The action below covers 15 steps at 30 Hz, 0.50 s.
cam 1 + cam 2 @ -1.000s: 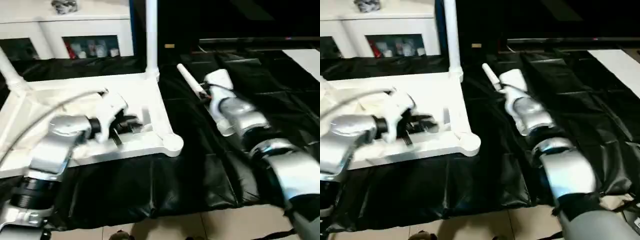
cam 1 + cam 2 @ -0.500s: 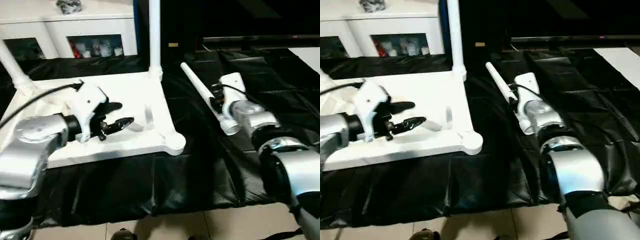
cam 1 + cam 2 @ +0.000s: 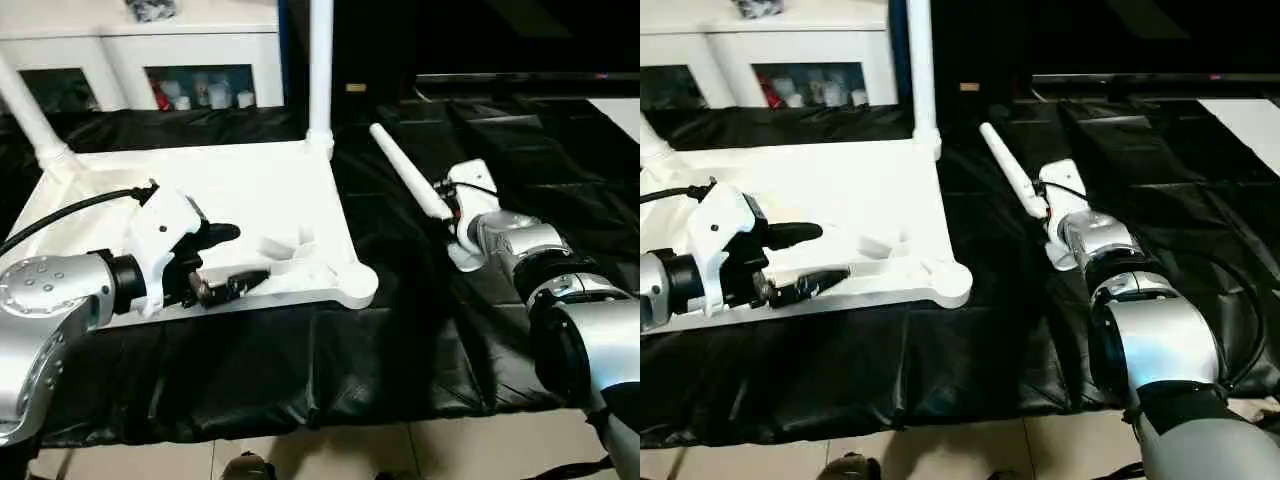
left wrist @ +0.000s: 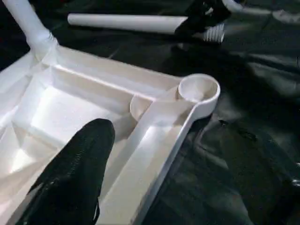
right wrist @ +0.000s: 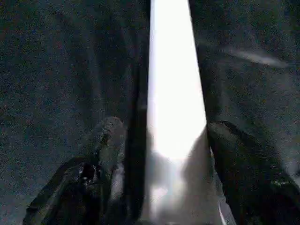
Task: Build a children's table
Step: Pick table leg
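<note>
The children's table [image 3: 250, 190] lies upside down on a black sheet [image 3: 300, 370], ribbed underside up. Two legs stand upright in its far corner sockets; the near right socket [image 4: 198, 89] is empty. The left gripper [image 3: 228, 260] hovers over the table's near edge with its two black fingers spread apart, holding nothing. A loose leg [image 3: 405, 180] lies on the sheet just right of the table. The right gripper [image 5: 164, 136] straddles it, fingers [image 5: 243, 159] on either side; whether they press the tube I cannot tell.
</note>
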Motion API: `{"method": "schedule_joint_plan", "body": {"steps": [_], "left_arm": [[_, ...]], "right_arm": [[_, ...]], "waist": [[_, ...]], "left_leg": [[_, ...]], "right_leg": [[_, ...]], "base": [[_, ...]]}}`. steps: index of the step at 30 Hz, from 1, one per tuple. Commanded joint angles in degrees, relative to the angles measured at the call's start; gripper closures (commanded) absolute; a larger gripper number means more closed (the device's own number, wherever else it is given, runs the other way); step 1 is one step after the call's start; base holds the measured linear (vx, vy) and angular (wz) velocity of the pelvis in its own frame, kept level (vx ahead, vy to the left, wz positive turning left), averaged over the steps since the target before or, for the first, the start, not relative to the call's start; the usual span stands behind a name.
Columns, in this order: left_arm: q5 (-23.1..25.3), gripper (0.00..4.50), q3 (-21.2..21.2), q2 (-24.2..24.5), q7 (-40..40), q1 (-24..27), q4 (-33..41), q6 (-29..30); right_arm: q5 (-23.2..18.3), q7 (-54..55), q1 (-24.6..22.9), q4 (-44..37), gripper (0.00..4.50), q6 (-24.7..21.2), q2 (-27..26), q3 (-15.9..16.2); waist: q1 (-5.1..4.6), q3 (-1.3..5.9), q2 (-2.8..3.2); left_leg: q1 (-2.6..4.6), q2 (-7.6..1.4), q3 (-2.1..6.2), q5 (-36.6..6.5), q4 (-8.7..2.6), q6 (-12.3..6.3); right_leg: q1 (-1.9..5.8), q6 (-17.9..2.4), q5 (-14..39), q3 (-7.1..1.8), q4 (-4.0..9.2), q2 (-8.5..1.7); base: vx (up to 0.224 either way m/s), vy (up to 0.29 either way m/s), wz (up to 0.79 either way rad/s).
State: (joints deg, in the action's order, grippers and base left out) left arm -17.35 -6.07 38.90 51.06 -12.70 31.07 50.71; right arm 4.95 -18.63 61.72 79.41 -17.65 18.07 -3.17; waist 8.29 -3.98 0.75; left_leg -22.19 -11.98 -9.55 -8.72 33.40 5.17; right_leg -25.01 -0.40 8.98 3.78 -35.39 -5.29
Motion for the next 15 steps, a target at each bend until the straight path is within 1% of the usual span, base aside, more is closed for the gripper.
{"method": "schedule_joint_plan", "body": {"steps": [1, 4, 5, 6, 8, 9, 10, 11, 12, 13, 15], "left_arm": [[-1.2, 0.37, -0.4, 0.8, -0.1, 0.0, 1.3, 1.1], [-1.9, 0.37, -0.1, 1.6, 0.1, 0.0, 1.3, 1.7], [-2.9, 0.37, -0.1, 2.4, 1.3, 0.1, 1.5, 1.9], [-3.1, 0.37, 0.0, 2.8, 1.8, 0.1, 1.5, 1.9], [-3.7, 0.37, 0.3, 3.6, 3.0, 0.0, 1.3, 1.7], [-4.0, 0.34, 0.5, 4.0, 3.6, -0.1, 1.0, 1.5], [-4.5, 0.34, 0.6, 4.4, 4.4, -0.3, 0.7, 1.5], [-5.4, 0.34, 0.8, 5.3, 5.6, -0.7, 0.4, 1.6], [-5.5, 0.34, 0.9, 5.4, 5.7, -0.8, 0.3, 1.7], [-6.2, 0.34, 1.7, 6.6, 7.3, -1.5, -0.6, 1.9], [-6.3, 0.32, 2.7, 7.2, 8.4, -2.0, -1.7, 1.5]], "right_arm": [[0.2, -1.9, 1.3, 0.1, 1.31, -4.3, 0.7, -0.6], [0.0, -3.7, 1.4, 0.2, 1.31, -7.5, 1.0, -0.7], [0.5, -5.2, 1.5, 0.3, 1.31, -9.3, 1.4, -0.1], [0.8, -5.9, 1.5, 0.3, 1.31, -10.0, 1.6, 0.2], [1.5, -7.8, 1.5, 0.4, 1.31, -11.3, 1.9, 1.1], [2.1, -8.9, 1.4, 0.4, 1.47, -11.8, 2.1, 1.6], [2.6, -10.3, 1.4, 0.5, 1.47, -12.2, 2.4, 2.2], [3.5, -12.5, 1.5, 0.5, 1.47, -13.0, 2.9, 3.2], [3.6, -12.7, 1.5, 0.5, 1.47, -13.1, 3.0, 3.3], [4.7, -14.9, 1.7, 0.4, 1.47, -13.9, 3.7, 4.3], [5.2, -16.0, 1.7, 0.4, 1.81, -14.2, 4.0, 4.8]], "waist": [[0.11, 3.91, -0.26], [0.18, 3.87, -0.22], [0.26, 4.01, -0.26], [0.34, 4.19, -0.19], [0.45, 4.10, -0.19], [0.56, 4.33, -0.19], [0.59, 4.26, -0.23], [0.66, 4.29, -0.12], [0.67, 4.28, -0.08], [0.85, 4.22, -0.13], [0.93, 4.10, -0.31]], "left_leg": [[0.58, -0.12, -0.25, -19.4, -3.61, 0.55], [0.57, -0.12, -0.23, -20.3, -3.62, 0.90], [0.62, -0.13, -0.20, -20.3, -3.58, 1.08], [0.67, -0.15, -0.20, -20.2, -3.53, 1.12], [0.60, -0.20, -0.21, -20.3, -3.57, 1.28], [0.69, -0.23, -0.20, -20.3, -3.49, 1.51], [0.58, -0.24, -0.19, -20.4, -3.52, 1.66], [0.64, -0.21, -0.20, -20.4, -3.46, 1.68], [0.68, -0.21, -0.23, -20.8, -3.44, 1.72], [0.76, -0.17, -0.22, -21.8, -3.39, 1.75], [0.77, -0.22, -0.19, -22.3, -3.43, 2.11]], "right_leg": [[3.04, -10.4, 17.8, -1.58, 3.58, -1.54], [3.02, -10.3, 18.8, -1.59, 3.61, -1.60], [3.05, -10.3, 18.9, -1.59, 3.61, -1.65], [3.11, -10.4, 18.7, -1.59, 3.56, -1.66], [3.01, -10.4, 18.8, -1.61, 3.64, -1.68], [3.09, -10.6, 18.7, -1.59, 3.56, -1.77], [3.11, -10.7, 18.7, -1.62, 3.58, -1.76], [3.04, -10.7, 18.8, -1.63, 3.60, -1.77], [3.00, -10.8, 19.1, -1.66, 3.63, -1.78], [2.86, -10.5, 20.5, -1.69, 3.70, -1.69], [2.87, -10.1, 21.7, -1.81, 3.83, -1.85]], "base": [[0.000, 0.000, 0.00], [0.000, 0.000, 0.00], [0.000, 0.000, 0.00], [0.000, 0.000, 0.00], [0.000, 0.000, 0.00], [0.000, 0.000, 0.00], [0.000, 0.000, 0.00], [0.000, 0.000, 0.00], [0.000, 0.000, 0.00], [0.000, 0.000, 0.00], [0.000, 0.000, 0.00]]}}
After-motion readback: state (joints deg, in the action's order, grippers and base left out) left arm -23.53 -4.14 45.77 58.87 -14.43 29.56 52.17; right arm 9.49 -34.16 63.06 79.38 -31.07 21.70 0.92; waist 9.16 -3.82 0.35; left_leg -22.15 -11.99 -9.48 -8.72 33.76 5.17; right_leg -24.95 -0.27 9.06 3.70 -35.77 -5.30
